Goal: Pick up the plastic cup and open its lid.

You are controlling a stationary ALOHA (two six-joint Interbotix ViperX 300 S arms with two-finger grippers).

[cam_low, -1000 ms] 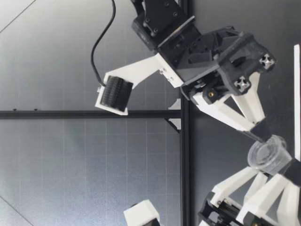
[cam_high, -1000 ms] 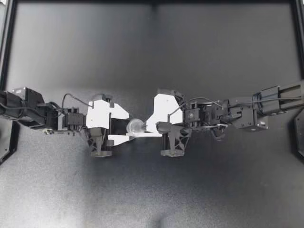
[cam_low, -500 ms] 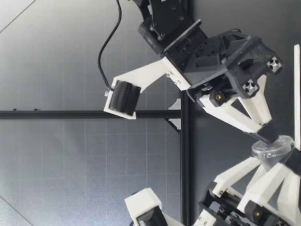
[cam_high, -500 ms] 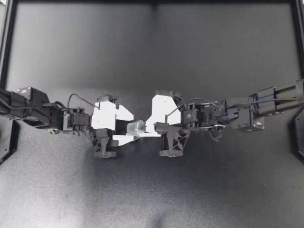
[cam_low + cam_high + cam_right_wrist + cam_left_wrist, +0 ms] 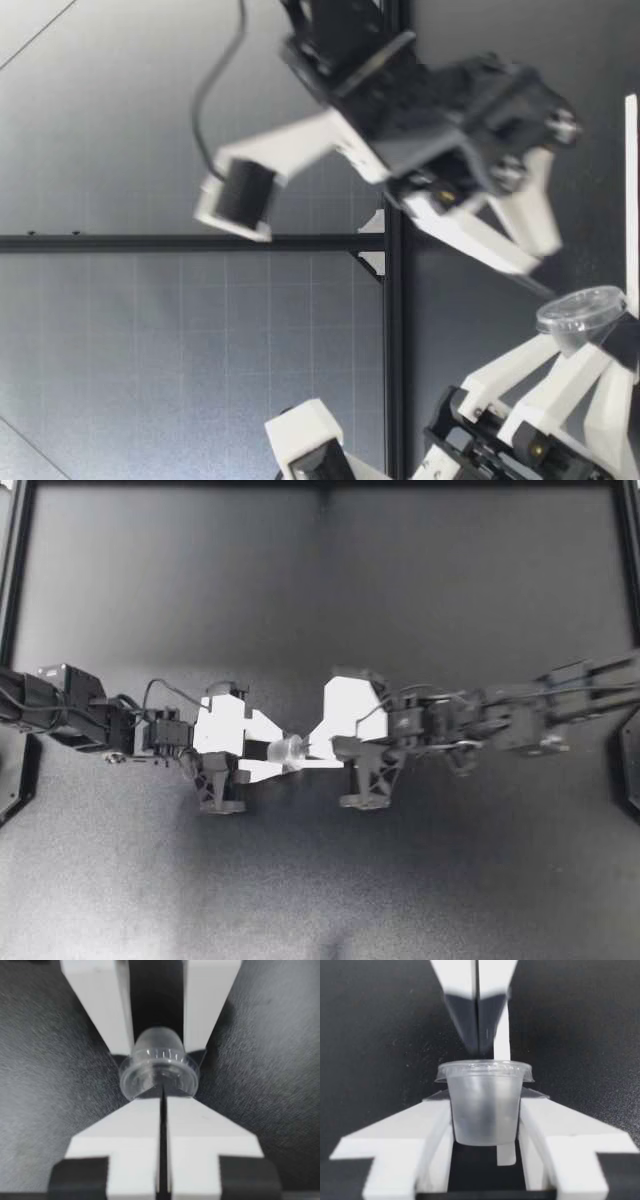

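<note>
A small clear plastic cup point(image 5: 285, 750) with a clear lid hangs above the table between my two grippers. My left gripper point(image 5: 272, 750) is shut on it: in the left wrist view both white fingers point(image 5: 427, 1125) press the sides of the cup point(image 5: 484, 1105). The lid point(image 5: 159, 1077) faces my right gripper point(image 5: 308, 752), which is shut, with its tips at the lid's rim. Whether those tips pinch the rim I cannot tell. In the low view the cup point(image 5: 582, 318) sits between the left fingers, just below the blurred right gripper point(image 5: 540, 275).
The dark table point(image 5: 320, 880) lies under both arms. A black frame rail point(image 5: 320, 485) runs along its far edge, and a dark post point(image 5: 395, 300) stands behind the grippers in the low view.
My left gripper's fingers have closed in onto the cup's sides. The cup has tipped so its lid sits steeper. The right arm has shifted slightly and is blurred.
</note>
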